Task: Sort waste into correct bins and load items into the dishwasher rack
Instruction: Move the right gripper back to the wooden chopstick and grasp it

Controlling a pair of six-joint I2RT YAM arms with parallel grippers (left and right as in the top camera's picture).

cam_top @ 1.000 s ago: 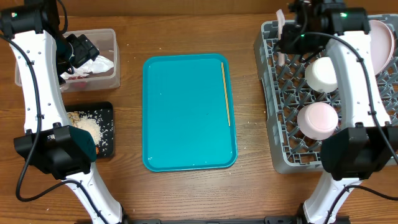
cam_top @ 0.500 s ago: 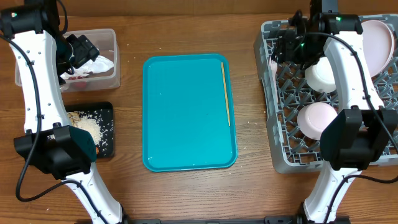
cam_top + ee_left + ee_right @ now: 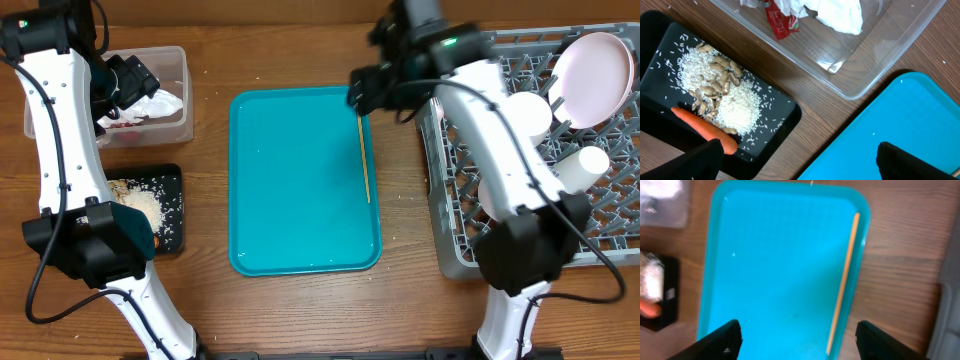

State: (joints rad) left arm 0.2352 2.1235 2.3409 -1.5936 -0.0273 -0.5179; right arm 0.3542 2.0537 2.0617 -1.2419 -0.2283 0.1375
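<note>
Left pincer (image 3: 799,162), right pincer (image 3: 801,340), both spread wide.

Large tray (image 3: 295,190) teal. Stick (image 3: 364,150) pale tan. Rack (image 3: 600,225) grey lattice. Plate (image 3: 592,78) pale pink. Small tray (image 3: 782,112) black, speckled with white rice (image 3: 740,107). Carrot (image 3: 702,129) orange. Wrapper (image 3: 779,20) red.

In the overhead view the left arm (image 3: 60,120) covers part of the clear tub (image 3: 172,58) and a corner of the black tray (image 3: 172,185). The napkins (image 3: 162,103) show only partly beneath it. The right arm (image 3: 500,130) crosses the dishwasher rack (image 3: 610,225), which the picture's right edge cuts off. The right wrist view is blurred (the tub there is only a pale smear). In the left wrist view the carrot (image 3: 700,124) is partly overlapped by a finger (image 3: 705,162) of the left gripper (image 3: 799,150).
</note>
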